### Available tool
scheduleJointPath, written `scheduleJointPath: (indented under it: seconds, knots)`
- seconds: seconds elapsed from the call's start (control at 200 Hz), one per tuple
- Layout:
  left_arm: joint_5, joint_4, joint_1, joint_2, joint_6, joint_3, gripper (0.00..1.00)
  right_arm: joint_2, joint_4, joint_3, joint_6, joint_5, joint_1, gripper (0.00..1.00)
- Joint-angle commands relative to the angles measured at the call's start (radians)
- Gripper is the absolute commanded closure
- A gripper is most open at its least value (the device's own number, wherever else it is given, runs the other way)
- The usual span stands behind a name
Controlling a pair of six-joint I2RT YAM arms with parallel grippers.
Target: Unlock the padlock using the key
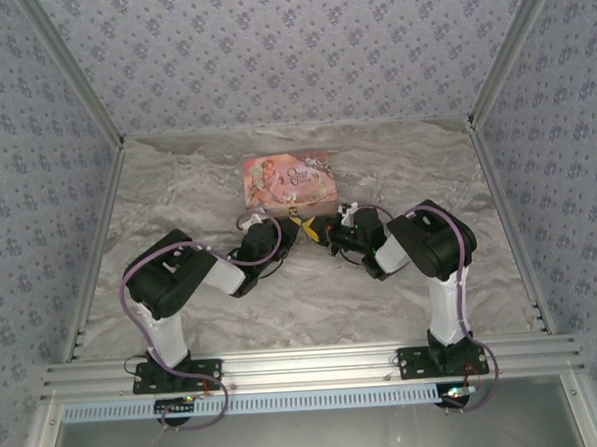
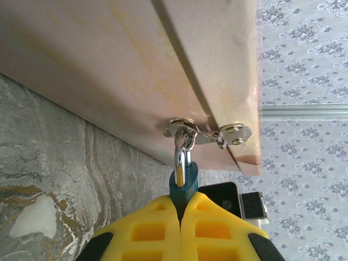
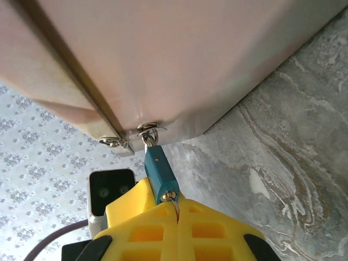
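The small blue padlock (image 3: 158, 173) hangs by its thin metal shackle (image 2: 181, 155) from the hasp (image 2: 190, 131) on the front of the pink tin (image 1: 288, 179). My left gripper (image 2: 181, 205) is shut beside the padlock body (image 2: 183, 187), its yellow fingertips close to the lower end. The key (image 3: 174, 203) sits in the keyhole at the padlock's bottom end, and my right gripper (image 3: 178, 211) is shut on it. Seen from above, the left gripper (image 1: 291, 230) and the right gripper (image 1: 319, 229) meet tip to tip just in front of the tin.
The tin lies flat on the marbled table (image 1: 197, 199), toward the back centre. Patterned walls (image 1: 289, 44) close in the back and both sides. Both arms are folded inward, their elbows out toward the table's sides.
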Motion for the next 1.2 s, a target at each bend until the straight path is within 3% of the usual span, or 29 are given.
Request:
scheduleJointPath:
  seconds: [0.0, 0.305, 0.515, 0.65, 0.944, 1.194]
  knots:
    - [0.195, 0.064, -0.089, 0.006, -0.007, 0.000, 1.00, -0.005, 0.117, 0.069, 0.140, 0.115, -0.005, 1.00]
    - [0.188, 0.081, -0.097, 0.014, -0.027, 0.003, 1.00, -0.002, 0.117, 0.053, 0.273, 0.177, 0.012, 1.00]
    - [0.171, 0.067, -0.097, -0.005, -0.024, 0.003, 1.00, -0.006, 0.113, 0.026, 0.200, 0.184, 0.019, 1.00]
    - [0.162, 0.020, -0.093, -0.037, -0.024, 0.010, 1.00, 0.002, 0.079, -0.017, 0.126, 0.188, 0.028, 0.94]
    - [0.156, -0.011, -0.075, -0.067, -0.060, 0.000, 1.00, -0.058, 0.043, -0.113, -0.021, 0.218, 0.019, 0.60]
    - [0.160, -0.046, -0.062, -0.097, -0.070, 0.003, 1.00, -0.259, -0.141, -0.249, -0.275, 0.256, -0.004, 0.38]
